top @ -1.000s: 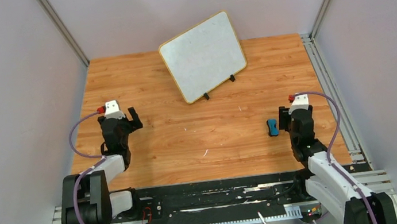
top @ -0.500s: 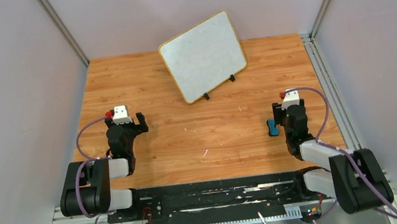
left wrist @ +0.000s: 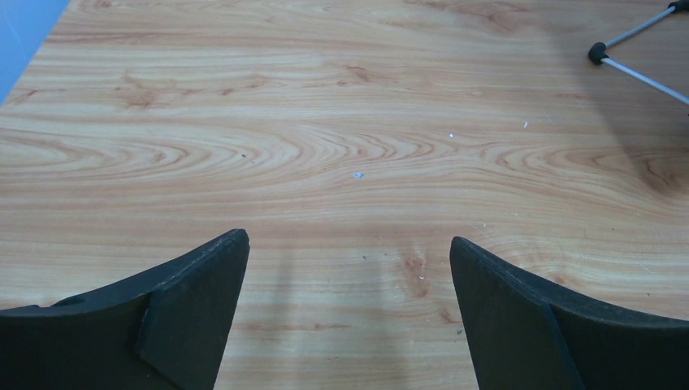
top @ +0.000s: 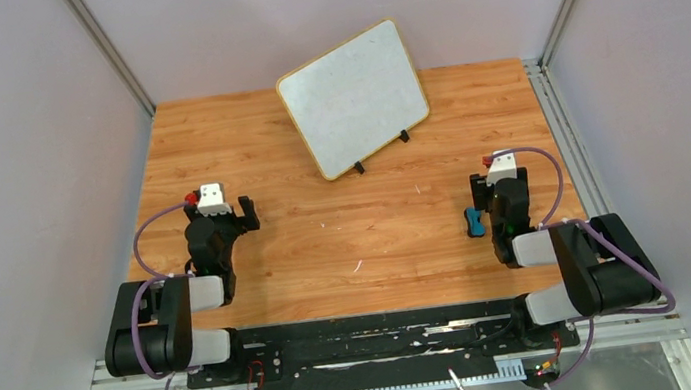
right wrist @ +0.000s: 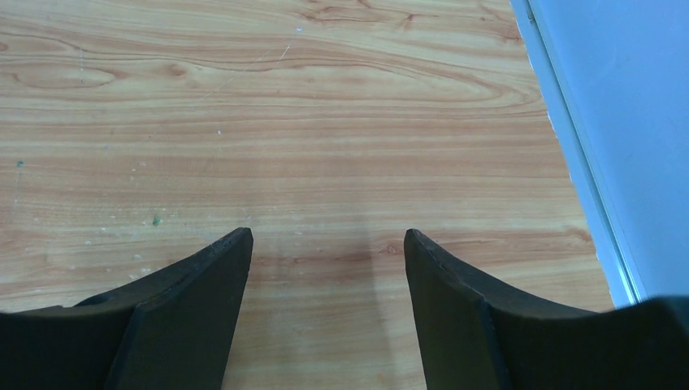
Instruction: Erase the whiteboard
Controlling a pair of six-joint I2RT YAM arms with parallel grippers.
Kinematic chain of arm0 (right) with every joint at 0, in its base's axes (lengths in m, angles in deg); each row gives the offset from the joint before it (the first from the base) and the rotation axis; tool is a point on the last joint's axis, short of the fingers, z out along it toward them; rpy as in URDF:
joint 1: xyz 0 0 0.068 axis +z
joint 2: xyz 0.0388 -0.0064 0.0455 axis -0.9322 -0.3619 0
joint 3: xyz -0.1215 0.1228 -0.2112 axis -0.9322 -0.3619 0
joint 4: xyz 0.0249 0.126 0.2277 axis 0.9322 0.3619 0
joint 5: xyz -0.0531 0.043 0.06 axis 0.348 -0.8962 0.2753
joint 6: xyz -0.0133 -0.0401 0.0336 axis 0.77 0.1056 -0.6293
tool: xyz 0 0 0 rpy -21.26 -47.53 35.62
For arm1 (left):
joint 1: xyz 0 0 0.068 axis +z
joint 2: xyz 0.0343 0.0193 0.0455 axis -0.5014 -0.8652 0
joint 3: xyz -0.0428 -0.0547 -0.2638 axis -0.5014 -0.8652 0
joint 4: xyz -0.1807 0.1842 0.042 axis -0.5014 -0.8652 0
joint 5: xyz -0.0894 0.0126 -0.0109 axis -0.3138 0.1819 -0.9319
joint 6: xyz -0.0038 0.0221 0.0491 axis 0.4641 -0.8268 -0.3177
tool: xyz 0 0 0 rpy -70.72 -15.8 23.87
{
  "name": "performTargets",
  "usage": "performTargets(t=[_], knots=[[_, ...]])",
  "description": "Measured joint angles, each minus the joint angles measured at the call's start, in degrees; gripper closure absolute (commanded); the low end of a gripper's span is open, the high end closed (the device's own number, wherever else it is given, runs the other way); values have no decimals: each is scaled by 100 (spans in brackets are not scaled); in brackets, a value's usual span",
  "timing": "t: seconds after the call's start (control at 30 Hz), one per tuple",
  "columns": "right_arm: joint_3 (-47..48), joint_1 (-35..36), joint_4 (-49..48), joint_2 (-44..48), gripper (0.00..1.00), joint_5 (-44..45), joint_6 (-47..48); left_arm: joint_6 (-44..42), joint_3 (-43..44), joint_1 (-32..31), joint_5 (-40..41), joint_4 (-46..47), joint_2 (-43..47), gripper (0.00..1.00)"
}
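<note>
The whiteboard [top: 354, 97] stands tilted on two small black feet at the back middle of the table. It has a light-wood frame, and I can make out no red marks on its greyish-white face. One foot with its wire legs [left wrist: 599, 55] shows in the left wrist view. The small blue eraser block [top: 473, 222] lies on the table just left of my right gripper [top: 482, 191]. That gripper is open and empty [right wrist: 325, 234]. My left gripper [top: 244, 211] is also open and empty over bare wood [left wrist: 349, 240].
The wooden table [top: 358, 244] is walled on three sides by grey panels. A metal rail [top: 571, 135] runs along the right edge and shows beside the right wall [right wrist: 617, 122] in the right wrist view. Both arms are folded near their bases.
Both arms are still folded near their bases. The right gripper is still close to the blue eraser, which stays where it lay. The left gripper has shifted slightly right.
</note>
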Motion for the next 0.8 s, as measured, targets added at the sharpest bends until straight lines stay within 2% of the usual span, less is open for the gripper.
performTargets(t=[0.8], knots=[[2, -35, 2, 0, 28, 79, -9, -11, 0, 0, -39, 0, 0, 2]])
